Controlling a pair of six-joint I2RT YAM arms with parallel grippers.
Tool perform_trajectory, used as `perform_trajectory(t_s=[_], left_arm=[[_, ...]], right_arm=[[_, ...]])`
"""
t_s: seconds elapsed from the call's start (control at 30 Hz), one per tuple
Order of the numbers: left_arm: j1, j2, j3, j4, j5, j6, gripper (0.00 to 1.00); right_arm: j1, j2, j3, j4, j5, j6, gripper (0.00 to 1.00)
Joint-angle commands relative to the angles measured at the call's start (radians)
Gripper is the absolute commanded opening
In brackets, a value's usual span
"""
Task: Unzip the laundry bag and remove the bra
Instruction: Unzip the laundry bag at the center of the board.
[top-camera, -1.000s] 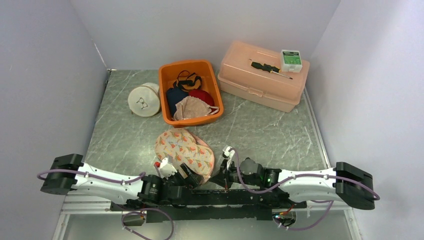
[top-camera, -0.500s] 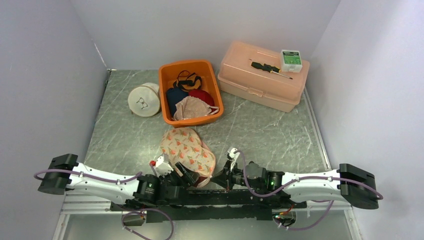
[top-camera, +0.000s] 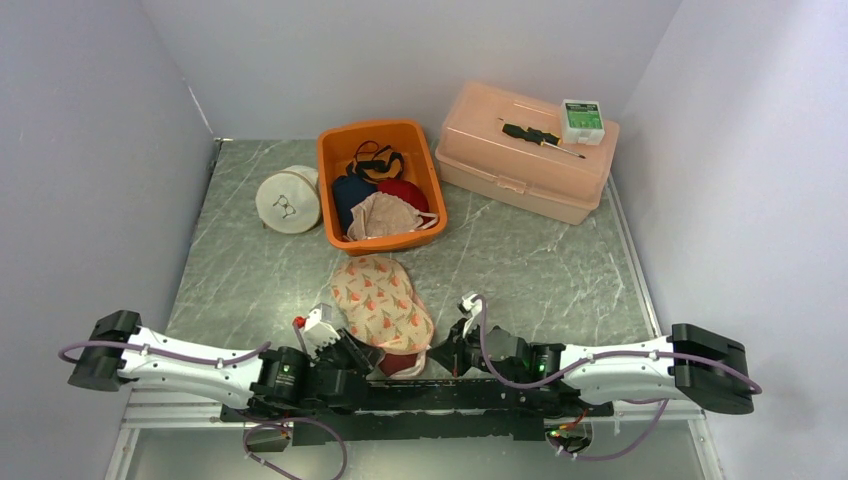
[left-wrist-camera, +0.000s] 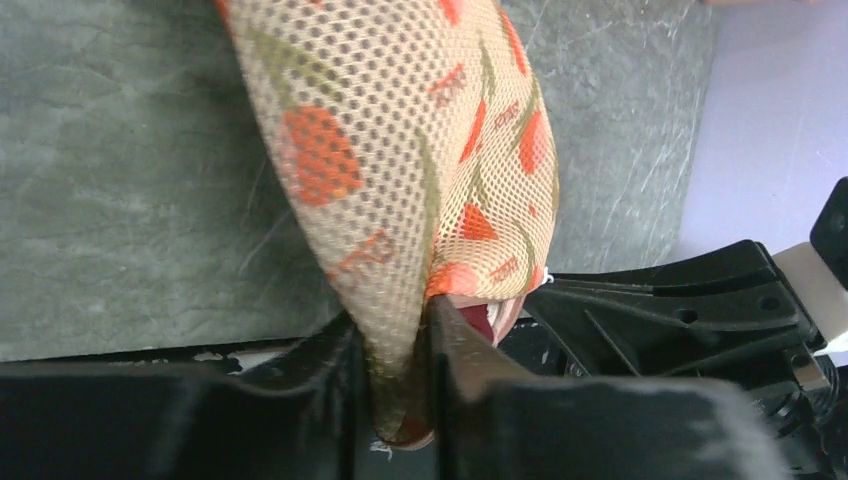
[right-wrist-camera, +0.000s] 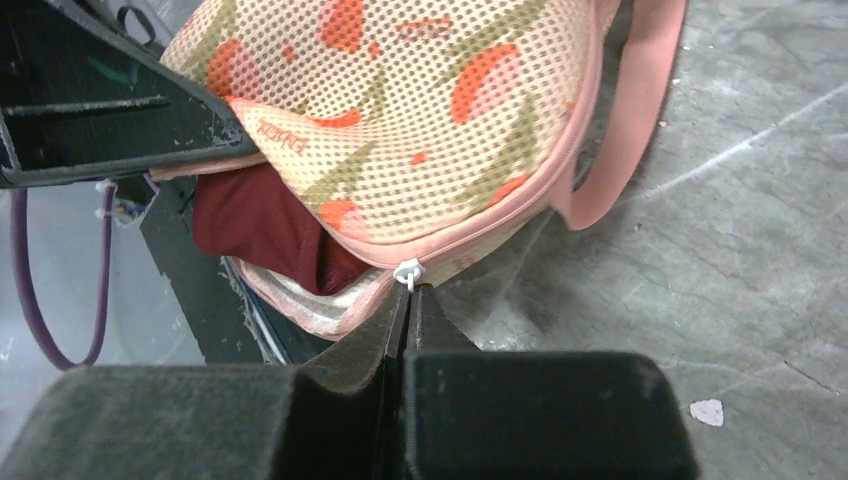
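The laundry bag (top-camera: 382, 300), peach mesh printed with orange shapes, lies on the grey table (top-camera: 540, 270) close to the near edge, between the two arms. From the left gripper (left-wrist-camera: 396, 352) it spreads away toward 1 o'clock; from the right gripper (right-wrist-camera: 408, 298) it sits at about 10 o'clock.

The left gripper's jaws are nearly together, pinching a fold of the bag's mesh rim, which bunches up between the two black fingers. The right gripper's jaws are pressed flat against each other, and the small white zipper pull (right-wrist-camera: 408, 271) sits at their very tips, nipped there as far as I can see. The pink zipper tape runs from that pull up toward 1 o'clock along the bag's edge, where a pink loop (right-wrist-camera: 632, 130) hangs off.

The bag gapes at its near end, and the dark red bra (right-wrist-camera: 262, 225) shows in the opening, at 10 o'clock from the pull. Only a patch of it is visible; the rest is under the mesh. From above, both sets of fingertips are lost against the black frame and the bag's edge. At 12 o'clock from the bag stands an orange bin (top-camera: 332, 160) of clothes.
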Motion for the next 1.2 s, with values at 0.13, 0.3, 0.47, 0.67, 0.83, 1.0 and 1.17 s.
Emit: perform_trajectory(t_s=[0.13,0.3,0.47,0.67,0.83,1.0,1.17], left_arm=[[0.007,-0.045,-0.001,0.001,-0.073,0.2,0.05],[0.005,-0.053,0.045,-0.055,-0.102,0.272,0.03],[0.024,-0.134,0.009,-0.016,-0.116,0.354,0.03],[0.2,-0.153,-0.119,0.348,0.137,0.62,0.03],[0.357,0.038,-0.148,0.577,0.364,0.702,0.03],[0.427,0.14,-0.099,0.638,0.435,0.749,0.03],[0.59,0.045,-0.126,0.609,0.524,0.774,0.03]], right_arm=[[0.005,-0.05,-0.016,-0.096,0.152,0.094,0.0],[-0.013,-0.076,-0.026,-0.127,0.209,0.113,0.0],[-0.043,-0.091,-0.045,-0.126,0.239,0.15,0.0],[-0.055,-0.122,-0.05,-0.209,0.347,0.223,0.0],[-0.055,-0.239,-0.075,-0.314,0.385,0.267,0.0],[-0.054,-0.316,-0.112,-0.271,0.283,0.229,0.0],[-0.043,-0.186,-0.108,-0.131,0.154,0.17,0.0]])
